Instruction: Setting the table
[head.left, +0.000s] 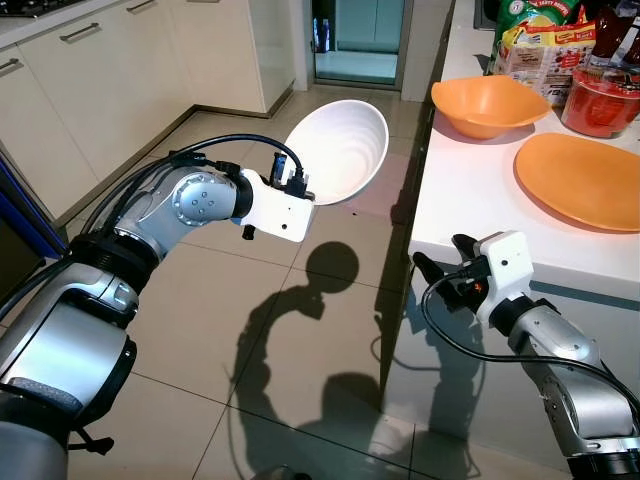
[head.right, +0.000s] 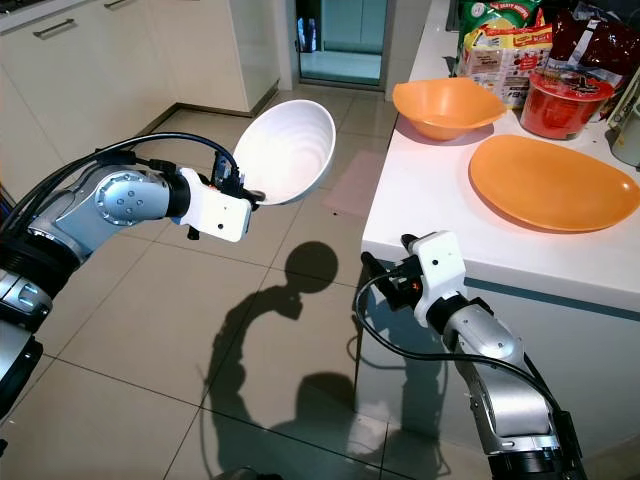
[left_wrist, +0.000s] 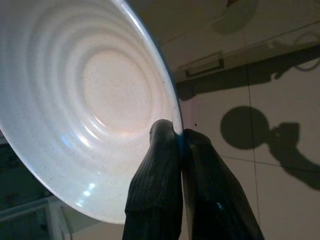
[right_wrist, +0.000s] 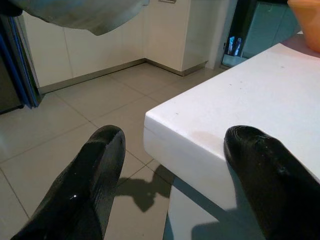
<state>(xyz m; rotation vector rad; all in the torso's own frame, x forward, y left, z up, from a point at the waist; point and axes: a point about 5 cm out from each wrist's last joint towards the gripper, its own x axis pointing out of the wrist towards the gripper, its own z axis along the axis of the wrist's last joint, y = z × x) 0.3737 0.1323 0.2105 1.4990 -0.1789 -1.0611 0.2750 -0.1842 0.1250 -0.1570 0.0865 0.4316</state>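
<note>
White bowl (head.left: 338, 150) is what you have in the left gripper (left_wrist: 181, 136): its two black fingers are pinched together on the bowl's rim, one inside and one outside, and the bowl is held tilted in the air over the tiled floor (head.left: 280, 350), off the near corner of the white counter (head.left: 470, 200) and not touching it. You can see the ridged inside of the bowl facing up toward the head camera, and its shadow with the arm's falls on the tiles below. Your right gripper (right_wrist: 172, 165) sits low at the counter's near corner with its fingers spread wide apart and nothing between them; the corner of the countertop lies just ahead of them. On the counter you have an orange bowl (head.left: 490, 105) toward the far side and an orange plate (head.left: 580, 180) nearer the edge, close together. Behind them stand a red container (head.left: 600, 100) and some food packets (head.left: 540, 45). Pale cabinets (head.left: 100, 80) run along the far side of the floor.
</note>
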